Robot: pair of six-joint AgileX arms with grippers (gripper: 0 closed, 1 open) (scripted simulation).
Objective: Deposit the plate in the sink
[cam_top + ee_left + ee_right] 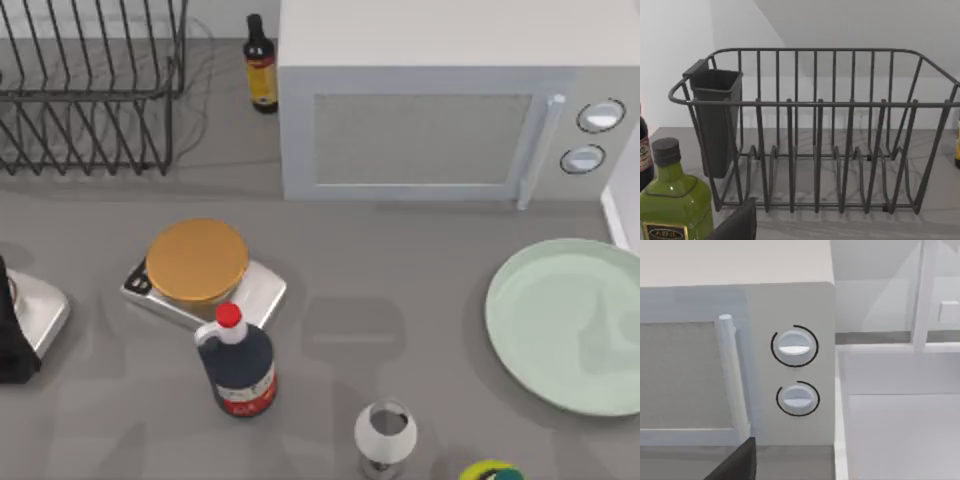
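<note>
Plate at the desk's right edge, untouched; sink visible only as a sliver.

The plate, smooth pale mint green, round and shallow, lies flat on the grey desk, its right side cut off by the top view's edge. The sink shows there as a thin white rim just above the plate; the right wrist view gives its white basin beside the microwave. Open desk lies left of the plate, up to the scale and dark bottle. A dark finger of the left pincer faces the wire rack; a finger of the right pincer faces the microwave. Whether either pincer is open or closed cannot be told.
</note>
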